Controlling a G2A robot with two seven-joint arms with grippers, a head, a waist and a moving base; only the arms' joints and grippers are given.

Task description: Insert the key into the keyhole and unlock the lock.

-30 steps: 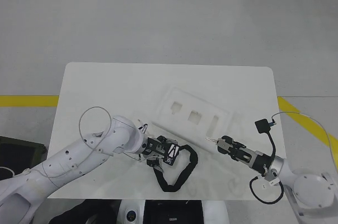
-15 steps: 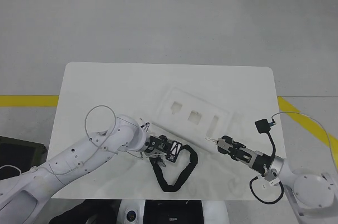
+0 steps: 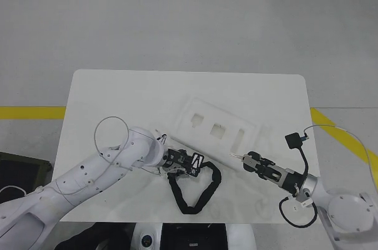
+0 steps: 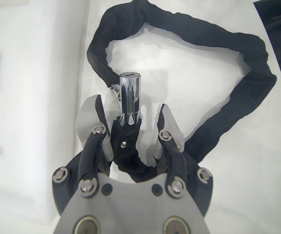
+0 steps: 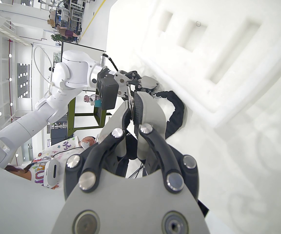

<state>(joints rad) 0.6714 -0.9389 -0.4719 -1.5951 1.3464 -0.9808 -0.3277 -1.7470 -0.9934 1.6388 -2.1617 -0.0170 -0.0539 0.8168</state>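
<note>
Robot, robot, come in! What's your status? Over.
Left end effector open astride lock. Right end effector shut on key, apart from lock. Chain loop lies ahead of keyhole.

Wears glossy white rounded shells on the left arm, in from eight o'clock, and the right arm, from four o'clock. Carries a thin white cable loop on the former, a black cable and small black box on the latter. Ends in a left gripper and right gripper of grey plates, black links and round silver screws.
</note>
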